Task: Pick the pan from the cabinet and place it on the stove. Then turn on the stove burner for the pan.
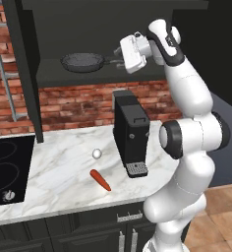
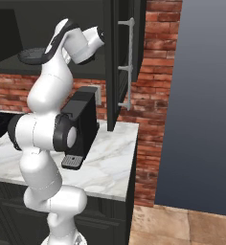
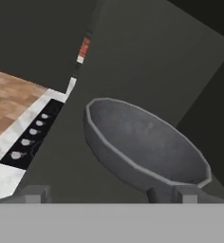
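Place: I stood in a rendered home kitchen.
Wall: red brick (image 1: pixel 83 106) ran behind my counter.
Counter: white marble (image 1: pixel 64 170) lay over dark drawers (image 1: pixel 101 231).
Stove: a black glass cooktop (image 1: pixel 5 170) sat flush in the marble, silver knobs (image 3: pixel 31 137) along one edge.
Cabinet: a charcoal wall unit (image 2: pixel 119 57) had bar handles (image 2: pixel 129 62), with a pan (image 1: pixel 83 62) on its shelf.
Appliance: a black coffee machine (image 1: pixel 131 133) stood on the counter.
Food: a carrot (image 1: pixel 100 180) lay nearby.
Floor: tan tile (image 2: pixel 182 227).
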